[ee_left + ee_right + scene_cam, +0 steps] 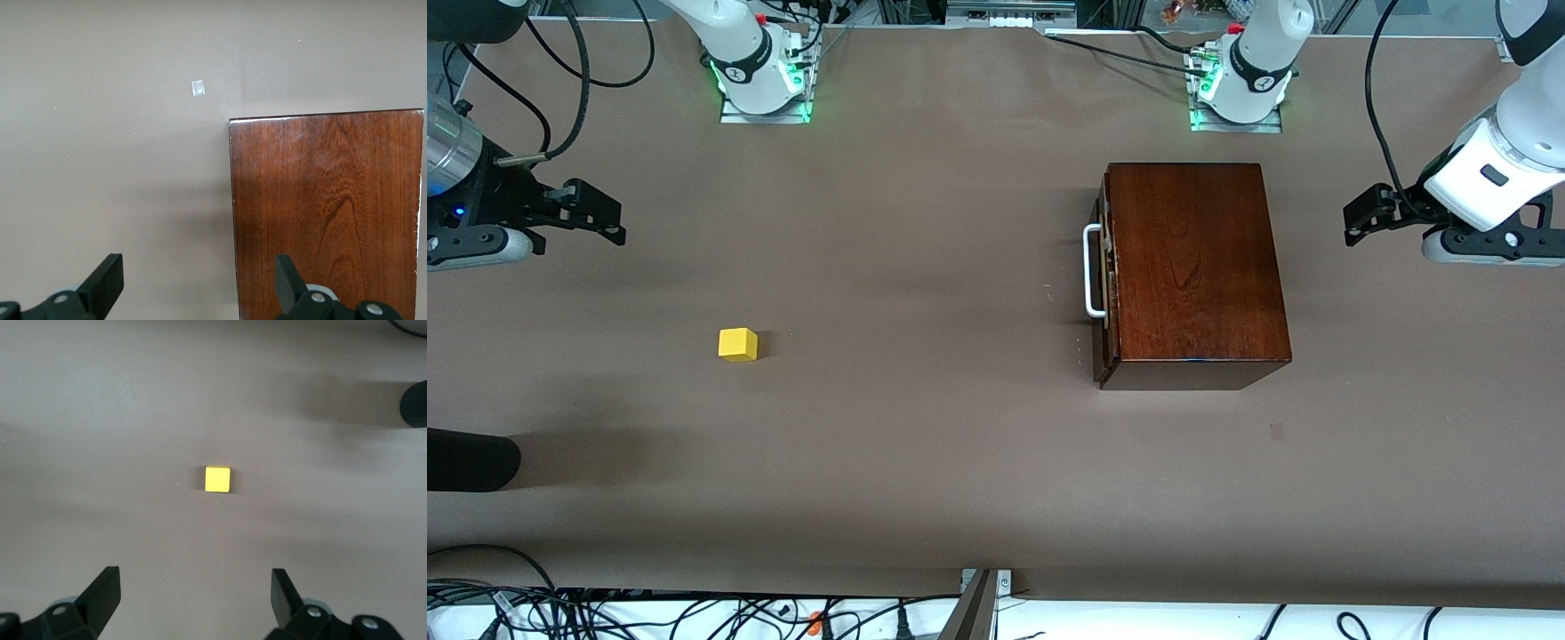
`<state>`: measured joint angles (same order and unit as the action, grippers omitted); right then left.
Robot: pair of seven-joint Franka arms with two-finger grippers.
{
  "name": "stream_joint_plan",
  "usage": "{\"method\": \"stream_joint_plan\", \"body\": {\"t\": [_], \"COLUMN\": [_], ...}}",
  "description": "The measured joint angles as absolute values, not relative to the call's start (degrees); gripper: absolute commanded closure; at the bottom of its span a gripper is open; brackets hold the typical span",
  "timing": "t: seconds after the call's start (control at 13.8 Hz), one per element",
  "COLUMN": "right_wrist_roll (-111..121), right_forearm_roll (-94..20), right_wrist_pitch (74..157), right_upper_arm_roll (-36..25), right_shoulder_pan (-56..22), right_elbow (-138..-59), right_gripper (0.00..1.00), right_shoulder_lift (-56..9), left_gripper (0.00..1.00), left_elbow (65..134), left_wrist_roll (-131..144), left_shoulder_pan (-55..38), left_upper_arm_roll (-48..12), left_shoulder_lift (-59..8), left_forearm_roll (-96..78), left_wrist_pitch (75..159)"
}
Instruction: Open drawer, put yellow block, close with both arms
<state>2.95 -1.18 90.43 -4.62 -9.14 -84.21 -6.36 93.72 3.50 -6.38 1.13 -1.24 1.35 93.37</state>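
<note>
The yellow block (pixel 738 344) (pixel 217 479) lies on the bare table toward the right arm's end. The mahogany box (pixel 1192 258) (pixel 327 213) stands toward the left arm's end. Its drawer (pixel 1106 293) is pushed in, and the white bar handle (pixel 1092 271) faces the right arm's end. My right gripper (pixel 615 222) (pixel 195 597) hangs open over the table at the right arm's end, holding nothing. My left gripper (pixel 1352 225) (pixel 198 283) hangs open and empty over the table beside the box's back edge.
A black rounded object (pixel 471 460) (pixel 415 403) pokes in at the right arm's end, nearer the front camera than the block. A small pale mark (pixel 1277 432) (pixel 198 87) sits on the brown table (pixel 925 427) near the box. Cables lie along the front edge.
</note>
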Motion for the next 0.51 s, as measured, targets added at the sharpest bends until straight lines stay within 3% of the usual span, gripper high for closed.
{"method": "stream_joint_plan", "body": {"t": [0.51], "right_wrist_roll": [3.0], "right_forearm_roll": [-1.2], "right_wrist_pitch": [90.4], "right_upper_arm_roll": [-4.6], "right_shoulder_pan": [-9.1], "right_elbow": [-84.2], "right_gripper": [0.00], "right_shoulder_lift": [-6.4], "left_gripper": [0.00], "left_elbow": [93.7], "left_wrist_roll": [3.7], "left_shoulder_pan": [-6.4], "left_upper_arm_roll": [1.1], "left_shoulder_lift": [-1.2], "left_forearm_roll": [1.4], "left_wrist_pitch": [93.0]}}
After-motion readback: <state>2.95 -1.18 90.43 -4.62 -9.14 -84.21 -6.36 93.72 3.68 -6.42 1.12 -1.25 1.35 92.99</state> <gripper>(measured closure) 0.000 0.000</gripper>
